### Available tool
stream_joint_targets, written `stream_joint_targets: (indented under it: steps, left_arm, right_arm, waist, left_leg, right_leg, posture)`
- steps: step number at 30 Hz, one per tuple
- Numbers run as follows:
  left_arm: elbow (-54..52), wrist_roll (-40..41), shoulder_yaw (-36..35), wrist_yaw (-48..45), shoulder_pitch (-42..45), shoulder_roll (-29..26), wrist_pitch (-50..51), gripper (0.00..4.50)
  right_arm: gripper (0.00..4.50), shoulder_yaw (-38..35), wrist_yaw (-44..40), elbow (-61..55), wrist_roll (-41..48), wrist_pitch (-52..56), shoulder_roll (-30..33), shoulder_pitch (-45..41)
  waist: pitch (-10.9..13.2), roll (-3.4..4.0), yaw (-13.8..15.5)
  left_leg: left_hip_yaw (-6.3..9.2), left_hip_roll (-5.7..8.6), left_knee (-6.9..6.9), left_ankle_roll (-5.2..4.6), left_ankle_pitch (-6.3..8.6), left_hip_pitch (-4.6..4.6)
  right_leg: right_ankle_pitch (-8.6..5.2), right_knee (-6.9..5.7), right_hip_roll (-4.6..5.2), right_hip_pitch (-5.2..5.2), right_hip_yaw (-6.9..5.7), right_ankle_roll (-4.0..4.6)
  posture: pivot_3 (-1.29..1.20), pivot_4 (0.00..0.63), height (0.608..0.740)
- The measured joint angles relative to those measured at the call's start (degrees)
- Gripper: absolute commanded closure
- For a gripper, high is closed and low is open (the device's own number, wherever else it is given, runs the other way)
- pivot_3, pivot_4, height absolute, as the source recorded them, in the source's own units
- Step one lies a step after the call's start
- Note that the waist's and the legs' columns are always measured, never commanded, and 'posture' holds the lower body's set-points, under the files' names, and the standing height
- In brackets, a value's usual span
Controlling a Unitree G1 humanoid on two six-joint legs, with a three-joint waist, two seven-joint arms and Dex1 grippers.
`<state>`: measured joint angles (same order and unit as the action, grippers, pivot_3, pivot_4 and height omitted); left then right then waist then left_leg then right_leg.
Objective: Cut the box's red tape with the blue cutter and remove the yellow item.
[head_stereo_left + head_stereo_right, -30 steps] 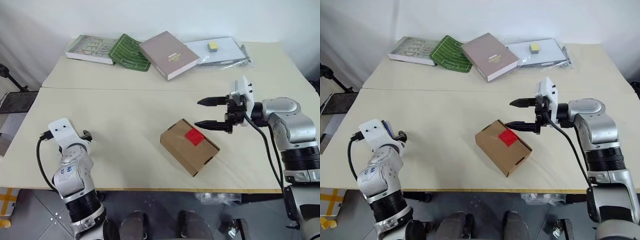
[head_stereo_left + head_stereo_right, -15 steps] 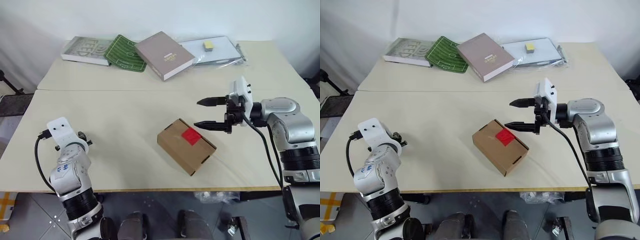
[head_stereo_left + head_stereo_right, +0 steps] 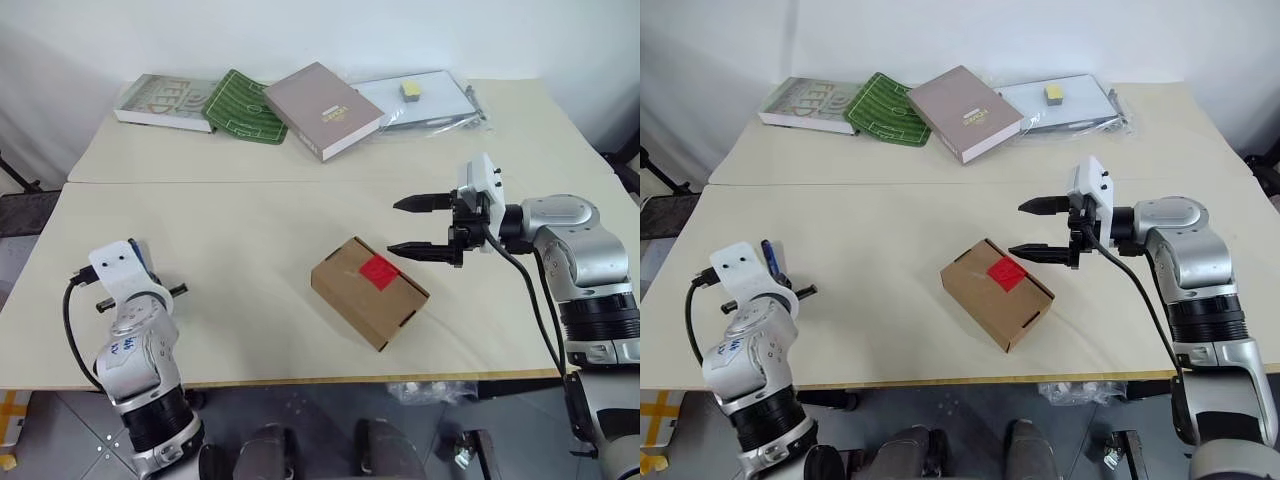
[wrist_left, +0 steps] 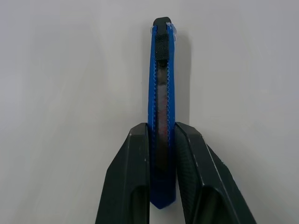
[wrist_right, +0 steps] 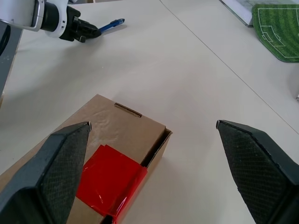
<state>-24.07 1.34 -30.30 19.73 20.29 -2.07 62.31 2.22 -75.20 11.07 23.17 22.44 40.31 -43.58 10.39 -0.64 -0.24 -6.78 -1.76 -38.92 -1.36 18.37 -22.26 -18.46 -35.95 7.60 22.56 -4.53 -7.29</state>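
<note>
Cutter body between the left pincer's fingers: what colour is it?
Blue, with a black slider along the middle. The blue cutter shows best in the left wrist view.

The box (image 3: 368, 291) is matt brown cardboard with glossy, slightly wrinkled red tape (image 5: 108, 180) — the blue cutter (image 4: 161, 102) looks like smooth plastic with a ridged edge, on a matt cream table (image 3: 250, 230) — the fingers (image 4: 128, 182) are matt black

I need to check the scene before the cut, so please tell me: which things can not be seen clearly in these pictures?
- The yellow item: not visible; the box is closed, red tape across the lid.
- The blue cutter: left wrist view, its lower end lies between the left gripper fingers; blade not discernible.
- Head views: the left wrist hides most of the cutter.
- Book titles on the far table: too small.
</note>
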Motion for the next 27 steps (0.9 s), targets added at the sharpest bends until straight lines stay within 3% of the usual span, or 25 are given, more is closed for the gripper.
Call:
stream_joint_targets:
  steps: [6,11,18,27]
  left_arm:
    - [-2.5,0.6,1.5,-3.9,-2.5,-3.4,3.3,3.97]
    - [-7.3,6.1,4.9,-16.9,-8.9,-12.9,7.3,3.97]
    - [-12.6,12.3,6.7,-28.5,-14.6,-21.1,8.7,3.97]
    - [-19.9,20.0,9.4,-52.2,-30.7,-29.7,-15.0,3.97]
  right_arm:
    - [0.0,0.0,0.1,0.0,0.0,0.0,0.0,0.0]
    - [0.0,-0.3,1.0,-0.7,0.3,0.1,-0.5,-0.5]
    - [0.0,-0.3,1.8,-2.3,0.9,0.3,-1.4,-0.8]
    - [0.0,2.0,1.6,-7.9,1.0,2.6,-2.1,-1.1]
  waist:
    - [0.0,0.0,0.0]
    - [0.0,0.0,0.0]
    - [0.0,-0.01,0.0]
    - [0.0,0.0,-0.9]
  left_leg:
    - [0.0,0.0,0.01,0.02,0.01,-0.01]
    - [0.01,-0.01,0.02,0.06,0.03,-0.07]
    - [0.05,-0.01,0.03,0.17,0.12,-0.09]
    - [0.01,-0.08,0.26,0.23,0.17,-0.1]
  right_leg:
    - [0.0,0.01,0.01,0.01,0.01,0.0]
    - [0.0,0.03,0.05,0.07,0.0,0.01]
    - [-0.01,0.1,0.15,0.07,0.01,0.03]
    - [-0.07,0.3,0.36,0.11,-0.03,0.14]
  posture:
    - [0.0,0.15,0.74]
    - [0.0,0.15,0.74]
    - [0.0,0.15,0.74]
    - [0.0,0.15,0.74]
